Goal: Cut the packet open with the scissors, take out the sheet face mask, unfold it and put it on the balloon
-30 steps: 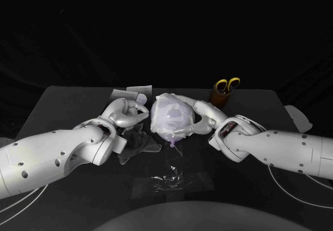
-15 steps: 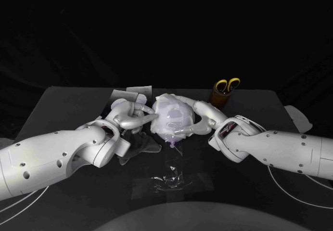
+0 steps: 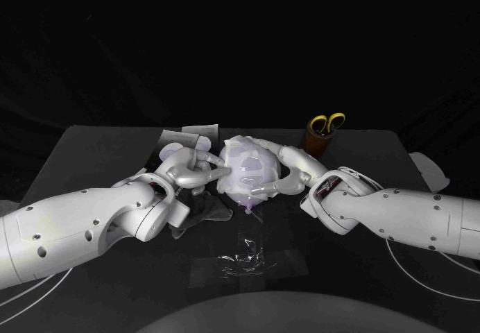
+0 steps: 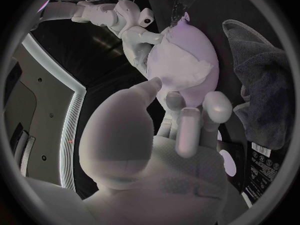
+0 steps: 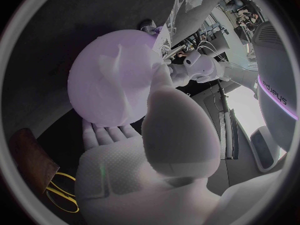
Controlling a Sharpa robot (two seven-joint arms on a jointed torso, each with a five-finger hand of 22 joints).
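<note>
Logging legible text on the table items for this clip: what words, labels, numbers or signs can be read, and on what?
None can be read.
Barcode and small white print on the dark flat piece: too small to read.
Pale packets at the table's back: no legible print.

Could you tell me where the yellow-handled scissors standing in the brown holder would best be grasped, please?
Probably by the handle loops, coming straight down from above: the yellow-handled scissors stand handles-up in the brown cylindrical holder, which hides the blades, so just the loops rise clear of its rim.
</note>
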